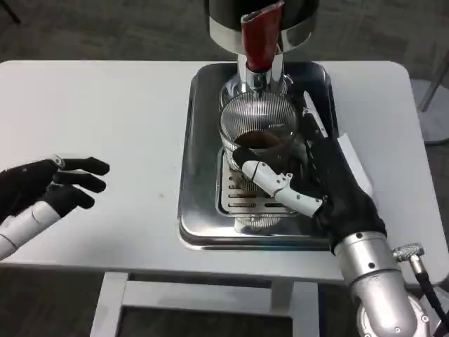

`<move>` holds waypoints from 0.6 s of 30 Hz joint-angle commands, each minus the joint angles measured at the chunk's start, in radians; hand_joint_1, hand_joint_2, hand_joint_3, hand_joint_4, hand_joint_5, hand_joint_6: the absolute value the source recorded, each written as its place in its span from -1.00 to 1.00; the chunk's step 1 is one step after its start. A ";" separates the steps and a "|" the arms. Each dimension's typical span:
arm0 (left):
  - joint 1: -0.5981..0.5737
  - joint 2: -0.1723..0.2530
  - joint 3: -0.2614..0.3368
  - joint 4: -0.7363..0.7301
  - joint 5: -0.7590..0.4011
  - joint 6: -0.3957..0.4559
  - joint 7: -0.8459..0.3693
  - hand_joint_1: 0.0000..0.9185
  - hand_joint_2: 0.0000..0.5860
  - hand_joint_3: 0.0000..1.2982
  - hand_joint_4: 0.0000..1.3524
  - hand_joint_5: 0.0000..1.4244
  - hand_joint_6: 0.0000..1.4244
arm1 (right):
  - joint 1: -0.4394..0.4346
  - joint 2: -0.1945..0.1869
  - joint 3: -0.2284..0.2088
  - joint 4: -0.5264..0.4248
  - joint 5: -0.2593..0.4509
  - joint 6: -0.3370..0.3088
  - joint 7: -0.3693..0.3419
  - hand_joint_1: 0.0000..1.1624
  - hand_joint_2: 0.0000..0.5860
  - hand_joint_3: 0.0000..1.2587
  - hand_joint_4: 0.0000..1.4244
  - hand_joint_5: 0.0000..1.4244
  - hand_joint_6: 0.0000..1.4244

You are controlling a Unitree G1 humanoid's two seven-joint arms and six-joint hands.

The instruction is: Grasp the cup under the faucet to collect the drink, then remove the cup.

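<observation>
A clear ribbed glass cup (258, 130) with dark drink inside stands on the slotted grate of the silver drip tray (203, 175), right under the faucet (258, 74) with its red lever (262, 35). My right hand (319, 184) wraps around the cup from the right, thumb across its front and fingers behind it. My left hand (50, 186) hovers over the table at the far left, fingers apart, holding nothing.
The dispenser's black and chrome body (261, 17) rises at the back of the tray. The white piece by the tray's right side is part of my right hand. Bare white tabletop (126, 119) stretches between the left hand and the tray.
</observation>
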 commanded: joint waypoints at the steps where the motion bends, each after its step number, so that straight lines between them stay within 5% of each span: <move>1: 0.025 0.018 0.014 0.013 -0.007 0.010 -0.014 -0.96 -0.69 -0.44 -0.44 -0.40 -0.46 | 0.001 0.024 0.016 0.031 -0.005 -0.025 -0.017 0.08 -0.25 -1.00 -1.00 -0.89 -0.70; 18: 0.027 0.036 0.013 0.039 -0.006 0.009 -0.025 -0.99 -0.69 -0.42 -0.43 -0.40 -0.46 | -0.008 0.045 0.043 0.087 -0.053 -0.038 -0.068 0.15 -0.28 -1.00 -0.91 -0.71 -0.50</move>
